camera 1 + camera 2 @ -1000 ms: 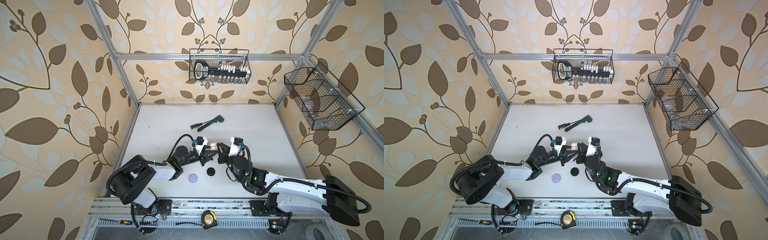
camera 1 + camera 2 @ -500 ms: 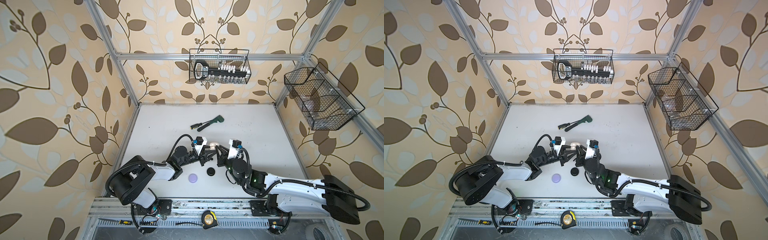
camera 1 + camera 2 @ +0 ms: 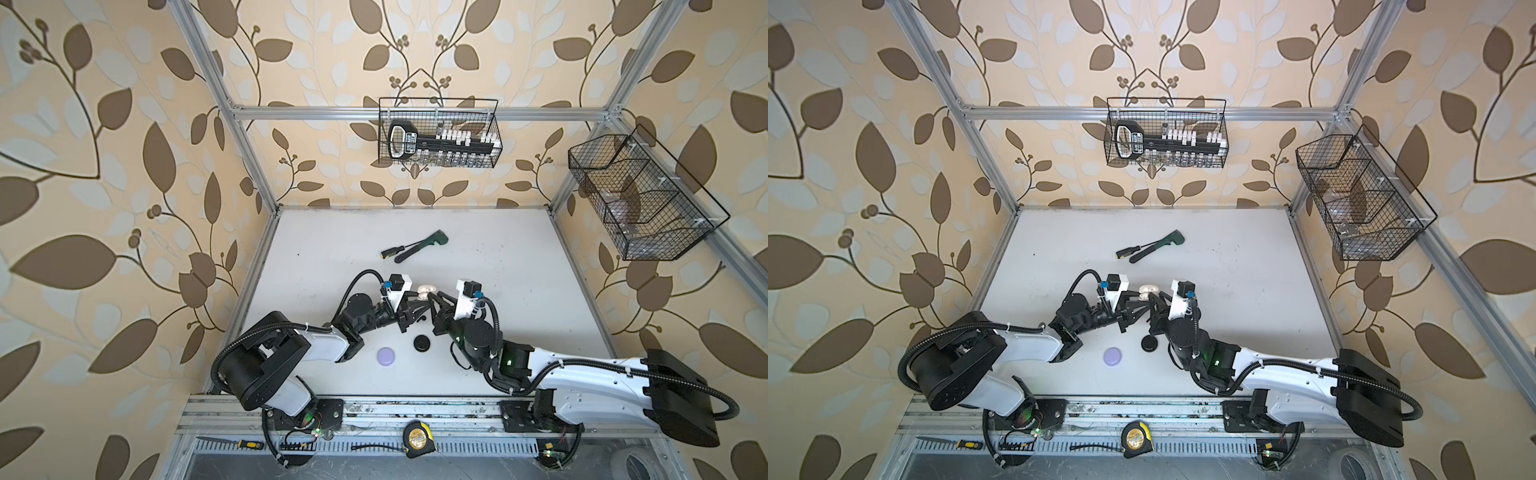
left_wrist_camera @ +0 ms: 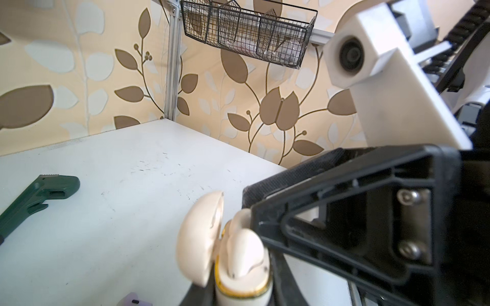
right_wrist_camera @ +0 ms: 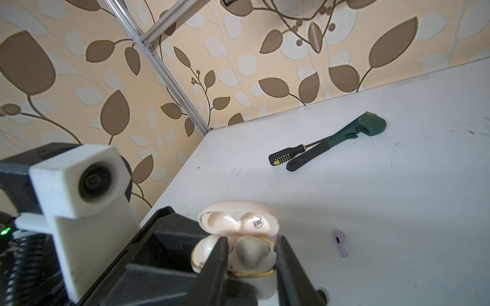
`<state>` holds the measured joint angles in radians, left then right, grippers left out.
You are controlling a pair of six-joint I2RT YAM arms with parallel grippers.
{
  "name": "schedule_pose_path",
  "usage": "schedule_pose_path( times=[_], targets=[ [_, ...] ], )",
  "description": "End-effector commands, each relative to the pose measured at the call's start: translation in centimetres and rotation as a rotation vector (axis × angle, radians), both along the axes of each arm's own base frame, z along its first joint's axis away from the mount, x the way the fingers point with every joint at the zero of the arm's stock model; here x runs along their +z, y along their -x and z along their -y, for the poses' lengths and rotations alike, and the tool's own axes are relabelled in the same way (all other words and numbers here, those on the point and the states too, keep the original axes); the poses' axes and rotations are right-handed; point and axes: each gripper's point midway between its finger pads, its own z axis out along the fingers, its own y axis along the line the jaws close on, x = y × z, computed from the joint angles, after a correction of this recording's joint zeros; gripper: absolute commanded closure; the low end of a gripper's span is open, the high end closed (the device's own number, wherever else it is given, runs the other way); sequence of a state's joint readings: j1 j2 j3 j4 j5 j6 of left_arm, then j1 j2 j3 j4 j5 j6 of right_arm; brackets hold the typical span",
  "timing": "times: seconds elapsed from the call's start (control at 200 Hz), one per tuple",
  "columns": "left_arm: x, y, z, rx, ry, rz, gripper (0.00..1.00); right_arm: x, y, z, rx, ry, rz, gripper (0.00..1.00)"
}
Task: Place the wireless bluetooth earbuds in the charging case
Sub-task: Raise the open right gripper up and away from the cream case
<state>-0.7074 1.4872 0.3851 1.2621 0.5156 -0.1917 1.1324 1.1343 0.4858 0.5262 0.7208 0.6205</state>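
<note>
The cream charging case (image 3: 423,296) (image 3: 1145,296) is held above the table with its lid up, and my left gripper (image 3: 417,302) (image 4: 238,292) is shut on its base (image 4: 242,288). Two white-cream earbuds sit in its wells: one (image 5: 252,254) (image 4: 245,251) in full view, the other (image 5: 208,246) half hidden by a finger. My right gripper (image 5: 250,245) (image 3: 430,297) stands open over the case, its fingers on either side of the seated earbud with small gaps. A lilac earbud (image 5: 340,241) lies loose on the table.
A closed lilac case (image 3: 386,356) and a black case (image 3: 422,343) lie in front of the grippers. A green wrench (image 3: 422,245) and a screwdriver (image 3: 392,252) lie farther back. Wire baskets hang on the back wall (image 3: 438,137) and the right wall (image 3: 640,199).
My right gripper's jaws have spread apart round the earbud in the case, and the right wrist has shifted slightly back toward me. The left arm and the case have stayed put.
</note>
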Motion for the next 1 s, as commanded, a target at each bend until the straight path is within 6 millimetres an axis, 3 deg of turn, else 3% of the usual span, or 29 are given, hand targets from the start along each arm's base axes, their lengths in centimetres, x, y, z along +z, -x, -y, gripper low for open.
schedule_pose_path(
  times=[0.0,0.17,0.41,0.57,0.75,0.985,0.995],
  targets=[
    [4.0,1.2,-0.3,-0.029,0.097,0.135,1.00,-0.3,0.5,-0.2,0.029,0.005,-0.003,0.65],
    [4.0,1.6,-0.5,-0.032,0.096,0.162,1.00,1.1,0.9,0.6,0.029,-0.020,0.005,0.58],
    [3.2,2.1,-0.5,-0.046,0.066,0.215,1.00,4.5,2.3,2.2,0.063,-0.085,0.020,0.50],
    [2.7,3.2,-0.3,-0.103,0.046,0.249,1.00,5.3,2.6,2.4,0.088,-0.061,-0.022,0.49],
    [2.5,4.7,-0.1,-0.179,0.038,0.279,1.00,4.0,1.5,4.3,0.102,0.003,-0.123,0.49],
    [1.9,6.4,-0.1,-0.270,0.025,0.292,1.00,0.1,0.1,6.5,0.149,0.021,-0.293,0.49],
    [2.7,6.7,-0.3,-0.272,0.039,0.314,1.00,-0.1,0.1,6.6,0.154,0.023,-0.300,0.49]
  ],
)
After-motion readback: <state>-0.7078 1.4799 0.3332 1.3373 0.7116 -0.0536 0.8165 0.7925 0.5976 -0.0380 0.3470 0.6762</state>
